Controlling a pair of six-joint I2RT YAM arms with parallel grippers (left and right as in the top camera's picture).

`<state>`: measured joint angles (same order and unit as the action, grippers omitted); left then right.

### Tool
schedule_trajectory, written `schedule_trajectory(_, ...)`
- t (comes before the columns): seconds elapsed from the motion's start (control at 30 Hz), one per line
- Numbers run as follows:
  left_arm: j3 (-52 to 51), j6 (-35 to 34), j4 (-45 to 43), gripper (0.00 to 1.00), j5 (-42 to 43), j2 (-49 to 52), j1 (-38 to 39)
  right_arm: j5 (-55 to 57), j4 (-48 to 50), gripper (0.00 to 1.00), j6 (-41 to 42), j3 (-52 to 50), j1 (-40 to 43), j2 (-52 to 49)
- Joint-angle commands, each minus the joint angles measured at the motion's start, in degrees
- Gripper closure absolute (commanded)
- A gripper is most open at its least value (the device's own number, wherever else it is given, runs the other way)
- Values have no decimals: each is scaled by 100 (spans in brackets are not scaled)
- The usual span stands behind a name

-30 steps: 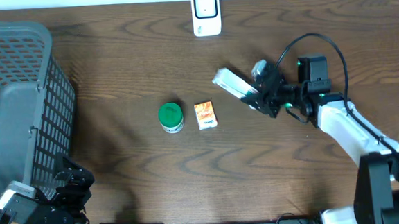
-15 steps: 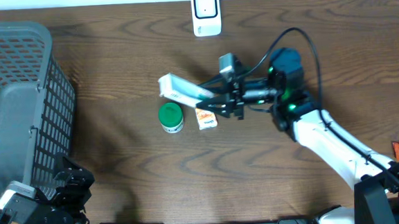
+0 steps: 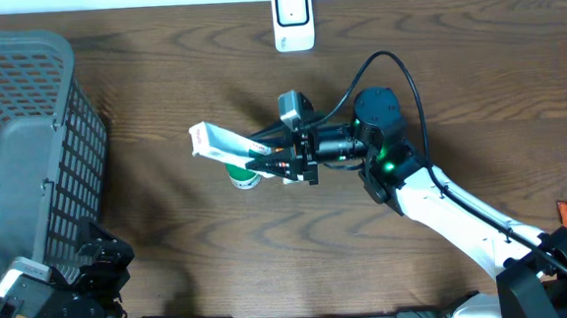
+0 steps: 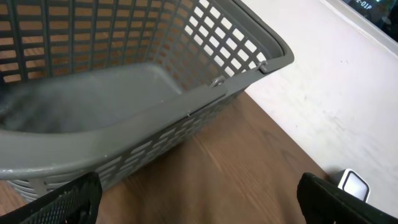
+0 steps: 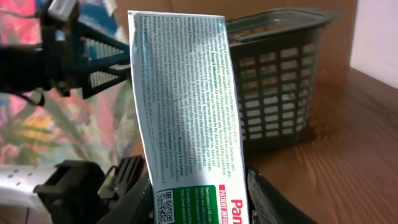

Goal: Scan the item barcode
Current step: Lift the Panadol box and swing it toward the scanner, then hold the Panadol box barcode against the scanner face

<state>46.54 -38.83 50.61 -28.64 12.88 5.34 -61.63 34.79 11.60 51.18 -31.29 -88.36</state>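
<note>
**deskwatcher:** Over the middle of the desk [image 3: 170, 245], why is the right arm [image 3: 434, 194] hanging that box [image 3: 225, 143] above the jar [image 3: 246, 177]? The scanner [image 3: 293, 18] is up at the far edge, well apart from it.

**yam_fan:** Looks mid-carry to me, not parked. The right jaws are partly closed and clamped on one short end of the box. That leaves the long printed sides sticking out free toward the basket [image 3: 74, 122]. Makes sense for a scan: grab the end and nothing covers the print.

**deskwatcher:** Does the code even show?

**yam_fan:** The wrist cam shows a face full of fine print, with a QR square [image 5: 165, 205] low down, right by the jaws. I can't spot a proper striped barcode on that face, so it may be on another side. My guess is the arm has to turn whichever side carries it toward the scanner's window. From where the box hangs, that means a swing toward the far edge plus a wrist roll.

**deskwatcher:** And the left one?

**yam_fan:** The left arm [image 3: 75, 290] sits at the near corner beside the basket. Left jaws are wide open and holding nothing, and its cam just looks at the basket wall. I'd say it's parked out of the way so the right arm has the whole middle to itself.
</note>
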Motion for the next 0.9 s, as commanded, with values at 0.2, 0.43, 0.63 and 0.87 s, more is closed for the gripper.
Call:
schedule_trajectory(0.2, -9, -4, -4, 2, -33, -13, -17, 72, -289, 69, 1478, 57, 291, 76)
schedule_trajectory(0.43, -9, -4, -4, 2, -35, -13, -20, 20, -1307, 66, 105, 57, 619, 76)
schedule_trajectory(0.63, -9, -4, -4, 2, -35, -13, -20, 2024, -2667, 74, -1661, 57, 776, 70)
schedule_trajectory(0.87, -9, -4, -4, 2, -33, -13, -20, 2933, -2723, 77, -2568, 57, 774, 70)
